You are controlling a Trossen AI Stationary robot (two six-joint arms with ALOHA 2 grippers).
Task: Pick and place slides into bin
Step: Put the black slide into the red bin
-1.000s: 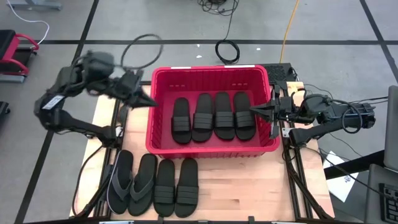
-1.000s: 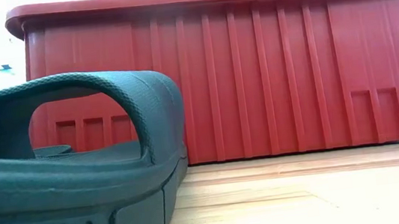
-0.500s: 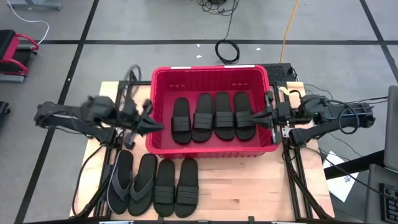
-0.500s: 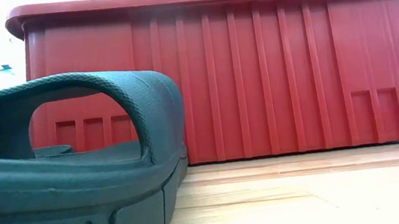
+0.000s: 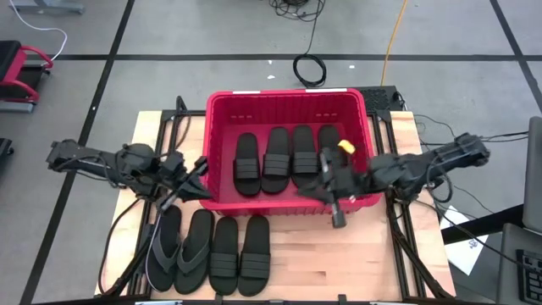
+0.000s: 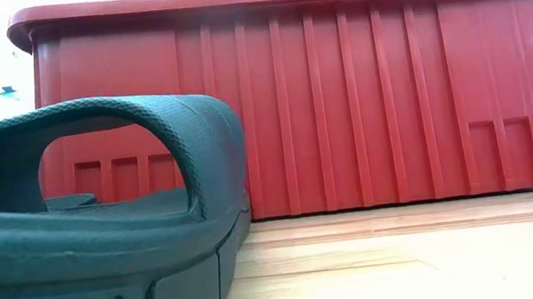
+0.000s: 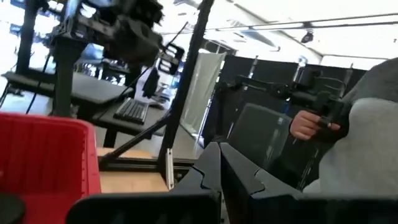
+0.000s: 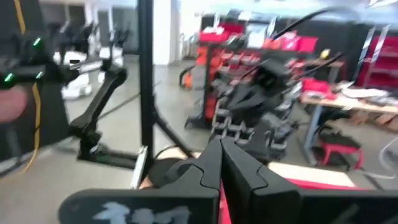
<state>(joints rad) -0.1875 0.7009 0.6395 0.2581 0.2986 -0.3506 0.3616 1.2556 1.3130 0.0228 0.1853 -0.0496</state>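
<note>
Lining the red bin (image 5: 222, 108): black slides (image 5: 290, 158)

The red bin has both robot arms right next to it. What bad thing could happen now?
The right gripper hangs over the red bin's front rim, so it might bump the rim or the four slides inside. The left gripper, jaws closed, sits close to the bin's left wall and could knock it. Four sandals still wait on the table.

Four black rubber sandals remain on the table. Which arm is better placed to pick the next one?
Probably the left: the left gripper is high up but nearer the two dark thong flip-flops, while the right gripper is over the red plastic bin.
</note>
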